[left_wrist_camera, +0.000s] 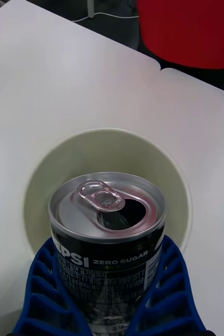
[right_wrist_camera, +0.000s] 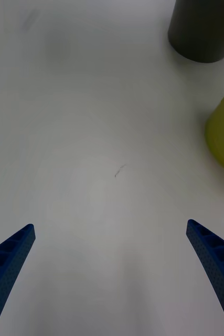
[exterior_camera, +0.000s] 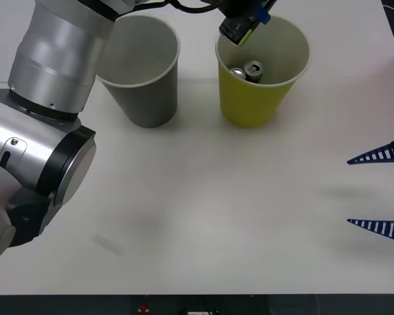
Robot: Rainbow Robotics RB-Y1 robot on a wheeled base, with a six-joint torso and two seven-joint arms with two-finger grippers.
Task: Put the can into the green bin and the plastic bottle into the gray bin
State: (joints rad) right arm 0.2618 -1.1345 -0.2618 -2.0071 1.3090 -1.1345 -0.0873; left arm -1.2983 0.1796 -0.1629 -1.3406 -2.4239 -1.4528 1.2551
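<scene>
White tabletop (exterior_camera: pixel 197 216), bare across the middle. Beyond its far edge: dark floor and a large red object (left_wrist_camera: pixel 195 31).

Landmark: large yellow-green tapered paper cup, the green bin (exterior_camera: pixel 249 108), pale inside, standing upright at the far side. The large gray tapered paper cup, the gray bin (exterior_camera: pixel 144 98), stands just beside it on the robot's left, apart from it and also upright.

Left end effector (left_wrist_camera: pixel 107 273): reaches in above the green bin, its blue ribbed fingers pinching the black-sided aluminium drink can (exterior_camera: pixel 253 68) round its body. The can sits within the bin's mouth as seen from the front. How deep it sits can't be told.

The can's silver top has the tab pulled and the mouth open. White "ZERO SUGAR" lettering and fine print run round the side. No dents visible.

Right end effector (exterior_camera: pixel 351 191): fingers spread wide, empty, low over the tabletop, well to the right of the green bin and nearer the robot.

Risks, as judged:
- An off-centre release could clip the rim, and a light paper cup may tip.
- Leftover liquid could spill from the open mouth.
- On withdrawal the fingers could snag the cup wall.
</scene>
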